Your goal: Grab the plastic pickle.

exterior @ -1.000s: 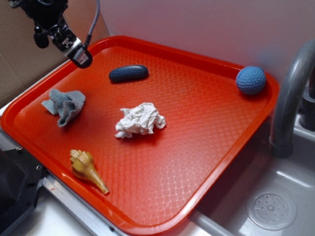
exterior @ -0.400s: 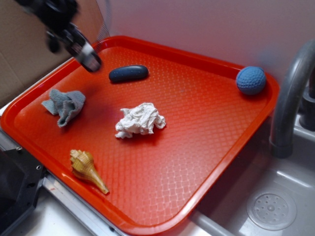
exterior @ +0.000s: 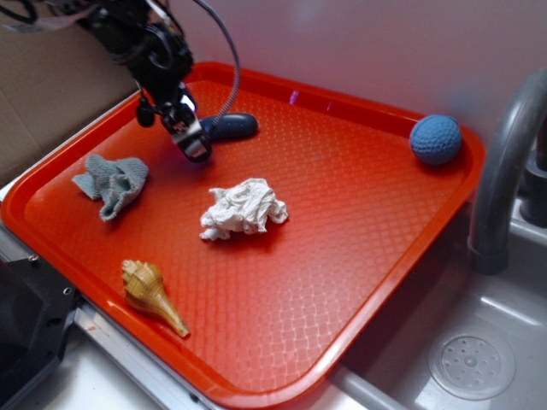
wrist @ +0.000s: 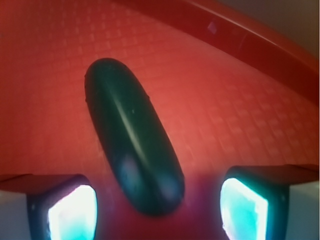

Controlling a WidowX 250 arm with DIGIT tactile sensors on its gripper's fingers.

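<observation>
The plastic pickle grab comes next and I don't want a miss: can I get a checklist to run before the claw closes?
1. Claw open: ok, fingers apart.
2. Plastic pickle between the fingers: partly ok, only its near end sits in the gap.
3. Pickle lying flat on the red tray: ok.
4. Crumpled tissue and grey cloth clear of the claw: ok.
5. Claw low enough to grip: cannot tell.

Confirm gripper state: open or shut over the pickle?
Open. In the wrist view the two fingertips stand apart on either side of the plastic pickle, which lies flat on the red tray, not yet clamped.
</observation>
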